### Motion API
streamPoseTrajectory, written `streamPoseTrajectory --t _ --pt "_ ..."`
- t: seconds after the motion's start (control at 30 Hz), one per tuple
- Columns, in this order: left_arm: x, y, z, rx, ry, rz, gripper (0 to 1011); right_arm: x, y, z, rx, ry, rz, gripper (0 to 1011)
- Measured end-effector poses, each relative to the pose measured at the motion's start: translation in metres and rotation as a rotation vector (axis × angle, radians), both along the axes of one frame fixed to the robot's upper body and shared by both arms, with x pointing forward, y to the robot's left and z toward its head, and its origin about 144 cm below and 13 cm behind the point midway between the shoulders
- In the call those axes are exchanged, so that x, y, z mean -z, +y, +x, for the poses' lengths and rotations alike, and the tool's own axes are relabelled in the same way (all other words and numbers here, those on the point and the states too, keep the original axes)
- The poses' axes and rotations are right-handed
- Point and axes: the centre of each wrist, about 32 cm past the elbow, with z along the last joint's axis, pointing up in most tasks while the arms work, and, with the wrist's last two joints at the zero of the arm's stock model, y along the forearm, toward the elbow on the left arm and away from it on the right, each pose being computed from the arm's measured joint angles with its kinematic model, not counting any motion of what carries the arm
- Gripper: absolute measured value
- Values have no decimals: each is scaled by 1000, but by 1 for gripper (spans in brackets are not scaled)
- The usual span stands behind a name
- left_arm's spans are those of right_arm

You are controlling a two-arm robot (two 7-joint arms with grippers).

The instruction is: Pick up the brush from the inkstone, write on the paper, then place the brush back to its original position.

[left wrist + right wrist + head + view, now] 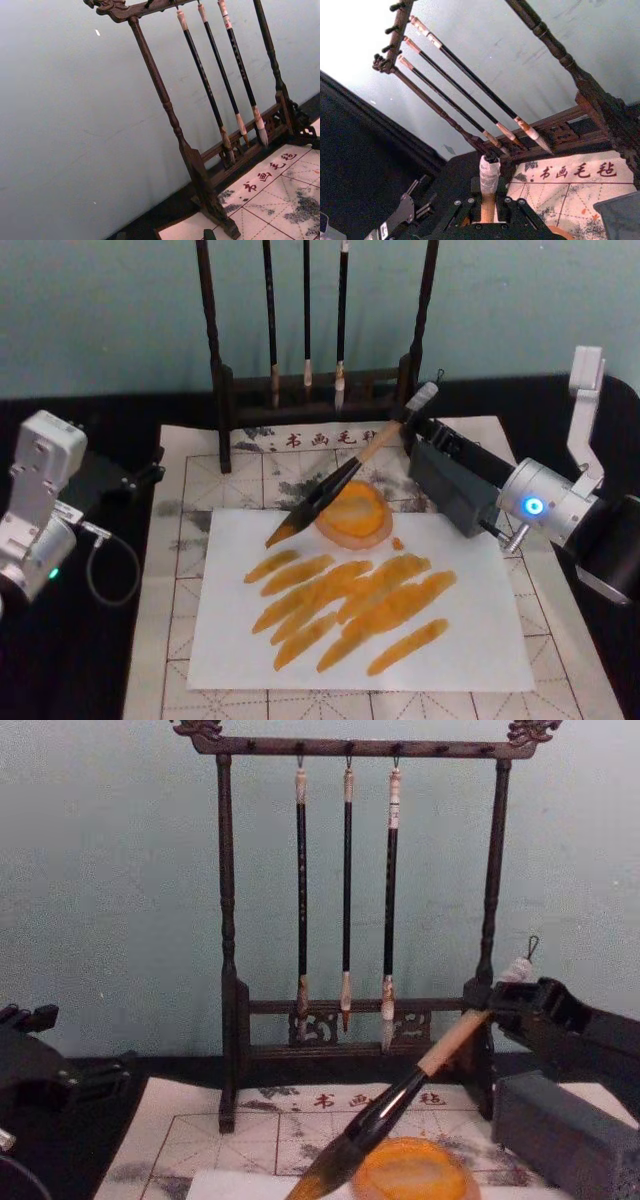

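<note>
Nearest me, in front of the inkstone [360,525], the paper [470,640] carries a fan of orange strokes [350,605]. I judge the writing done, so returning the brush [335,488] is the step in hand.

The brush lies slantwise over the inkstone's left rim — bristle tip down on the near-left side above the paper's far edge, handle rising to the far right. I cannot tell whether the tip touches the sheet or the shaft rests on the rim.

The right gripper [412,425] is clamped on the handle just below the white end cap, beyond and right of the inkstone. The wrist view shows the tan wood pinched in its grip. The long axis runs straight from that hand toward the dish, but the bristles must still be carried right, over the inkstone, and set down before a let-go and a pull-back along that line.

A grey block [450,495] sits just right of the inkstone under that arm. Behind the inkstone stands the rack [222,370] with three thin brushes [306,310] — close to the end cap, and the thing to mind when backing off. The left gripper [140,478] is parked well left of the inkstone.
</note>
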Motion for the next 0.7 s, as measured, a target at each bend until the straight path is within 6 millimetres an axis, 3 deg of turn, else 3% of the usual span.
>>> streamPoseTrajectory --t 0.7 --pt "0 0 0 0 0 0 1001 -3 -12 -18 122 21 37 185"
